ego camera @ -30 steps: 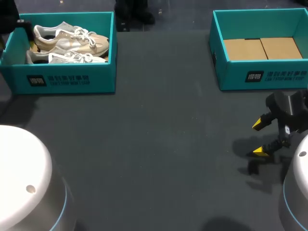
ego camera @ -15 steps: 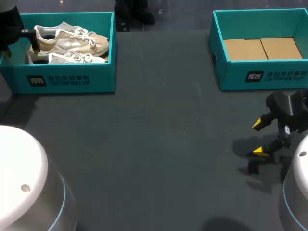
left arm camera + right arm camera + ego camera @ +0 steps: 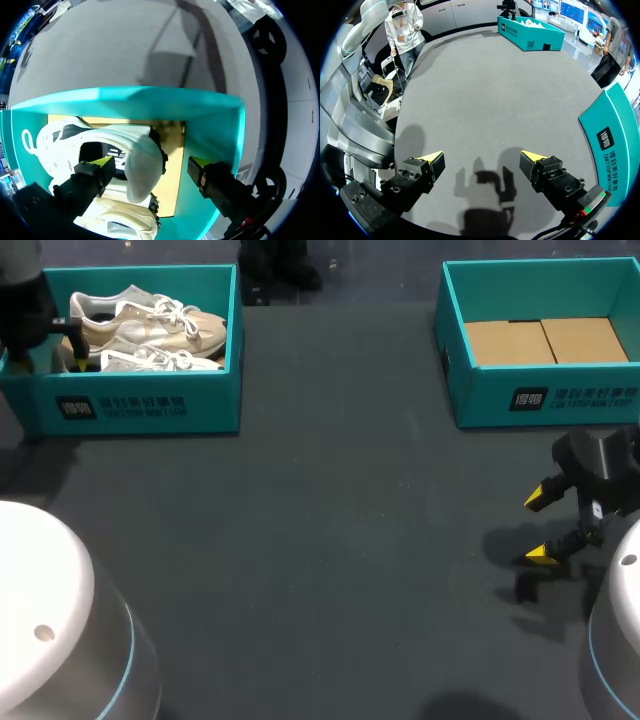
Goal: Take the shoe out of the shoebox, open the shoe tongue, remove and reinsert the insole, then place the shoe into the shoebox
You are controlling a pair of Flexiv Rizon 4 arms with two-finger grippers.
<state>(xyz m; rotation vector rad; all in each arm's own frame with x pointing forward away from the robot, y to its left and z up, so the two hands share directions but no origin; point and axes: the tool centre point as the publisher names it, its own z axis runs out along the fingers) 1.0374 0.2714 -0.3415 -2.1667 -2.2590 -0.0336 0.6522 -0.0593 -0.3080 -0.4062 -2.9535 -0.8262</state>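
Two beige and white shoes lie side by side in the teal left shoebox (image 3: 140, 405), toes to the right: the far shoe (image 3: 150, 320) and the near shoe (image 3: 150, 360). My left gripper (image 3: 45, 350) is at the box's left end, over the heels. In the left wrist view my left gripper (image 3: 150, 165) stands open astride the heel of one shoe (image 3: 142, 170). One fingertip is over the shoe's mouth, the other between the heel and the box wall (image 3: 215, 130). The second shoe (image 3: 125, 222) lies beside it. My right gripper (image 3: 540, 528) hangs open and empty above the table.
A second teal shoebox (image 3: 540, 400) with a bare cardboard floor stands at the back right, just beyond my right gripper (image 3: 482, 165); its wall (image 3: 615, 145) shows beside that gripper. Dark table stretches between the two boxes.
My left arm has come down at the left end of the left shoebox, bringing its fingers around a heel. The right arm and the shoes have not moved.
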